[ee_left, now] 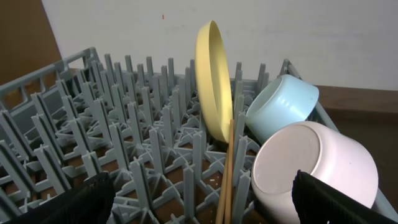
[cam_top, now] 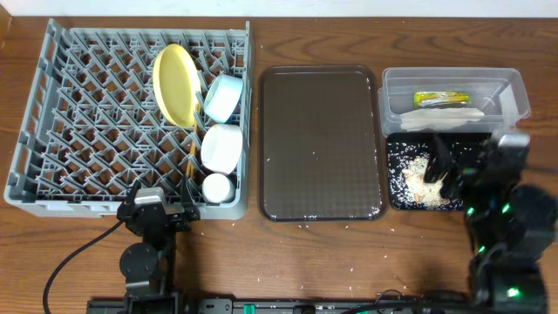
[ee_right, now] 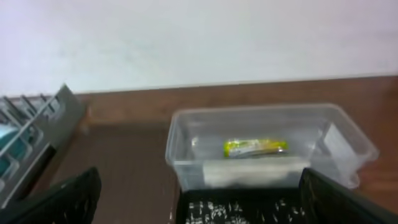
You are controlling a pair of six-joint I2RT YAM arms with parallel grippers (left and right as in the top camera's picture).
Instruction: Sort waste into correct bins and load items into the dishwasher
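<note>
My left claw (cam_top: pixel 161 209), fingers wide apart and empty, hangs at the near edge of the rack (cam_top: pixel 52 105). The chopsticks (cam_top: pixel 191 161) lie inside the rack straight ahead of it, their length pointing away, beside the bowl (cam_top: pixel 221 146). The right claw (cam_top: pixel 469 166), also apart, is far to the right of the rack.

Overhead looks straight down; left wrist peers low across the rack (ee_left: pixel 93 124), right wrist toward the tub (ee_right: pixel 180 155).
</note>
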